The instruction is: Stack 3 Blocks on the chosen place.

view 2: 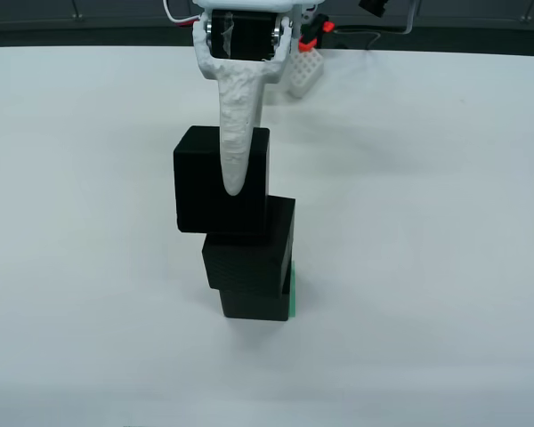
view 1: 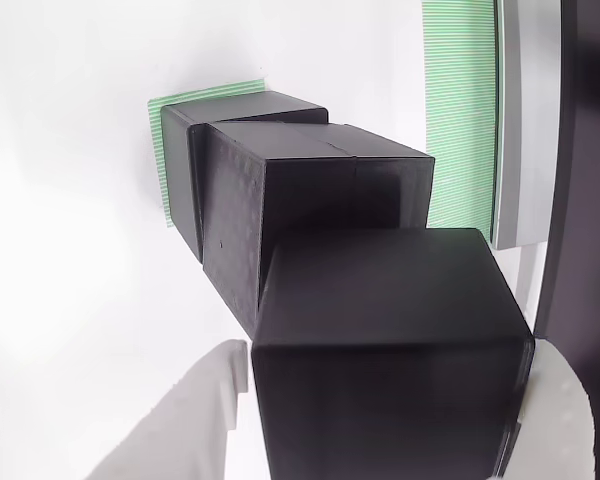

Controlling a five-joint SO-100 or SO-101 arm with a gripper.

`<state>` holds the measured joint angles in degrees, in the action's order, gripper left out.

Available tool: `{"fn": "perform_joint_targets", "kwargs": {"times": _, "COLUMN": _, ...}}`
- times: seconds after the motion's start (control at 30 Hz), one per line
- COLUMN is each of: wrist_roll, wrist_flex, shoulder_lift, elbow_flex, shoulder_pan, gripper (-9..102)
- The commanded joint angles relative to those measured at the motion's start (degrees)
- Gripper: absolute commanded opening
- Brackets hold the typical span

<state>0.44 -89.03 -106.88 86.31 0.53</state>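
The third block (view 2: 200, 182) is between my opening jaws, resting offset atop two stacked blocks (view 2: 249, 258). The lowest sits on the chosen place (view 1: 165, 160), mid-bench.

Blocks (view 1: 380, 330) matte, finely textured; hand (view 2: 236, 173) rough white plastic.

Front view: three blocks in a column near table (view 2: 427, 267) centre. Bottom block (view 2: 254, 302) sits on the striped patch (view 2: 293, 298), which peeks out at its right edge. Middle block (view 2: 249, 249) on top of it, twisted and shifted slightly. Top block (view 2: 200, 191) on the middle one, offset to the left and overhanging. Gripper (view 2: 236, 178) reaches down from the rear onto the top block, one finger (view 2: 238, 133) across its front face.

Gripper-riding view: top block (view 1: 390, 350) nearest, between the fingers; middle block (view 1: 310, 200) beyond; bottom block (view 1: 230, 120) farthest, on the patch (view 1: 165, 170). Long striped band (view 1: 460, 110) to the right.
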Motion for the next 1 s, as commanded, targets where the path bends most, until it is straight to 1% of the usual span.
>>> {"fn": "perform_joint_targets", "kwargs": {"times": 0.0, "wrist_roll": -0.53, "wrist_flex": 1.05, "shoulder_lift": -0.18, "elbow_flex": -1.93, "shoulder_pan": -0.35, "gripper": 34}}
{"fn": "perform_joint_targets", "kwargs": {"times": 0.43, "wrist_roll": -0.53, "wrist_flex": 2.20, "shoulder_lift": -1.05, "elbow_flex": -1.05, "shoulder_pan": -0.26, "gripper": 35}}
{"fn": "perform_joint_targets", "kwargs": {"times": 0.7, "wrist_roll": -0.70, "wrist_flex": 1.58, "shoulder_lift": -11.25, "elbow_flex": -0.79, "shoulder_pan": 1.32, "gripper": 34}}
{"fn": "perform_joint_targets", "kwargs": {"times": 0.83, "wrist_roll": -1.41, "wrist_flex": 2.55, "shoulder_lift": -18.72, "elbow_flex": 0.88, "shoulder_pan": 2.11, "gripper": 26}}
{"fn": "perform_joint_targets", "kwargs": {"times": 0.97, "wrist_roll": -2.11, "wrist_flex": 5.63, "shoulder_lift": -27.07, "elbow_flex": 5.10, "shoulder_pan": 1.93, "gripper": 20}}
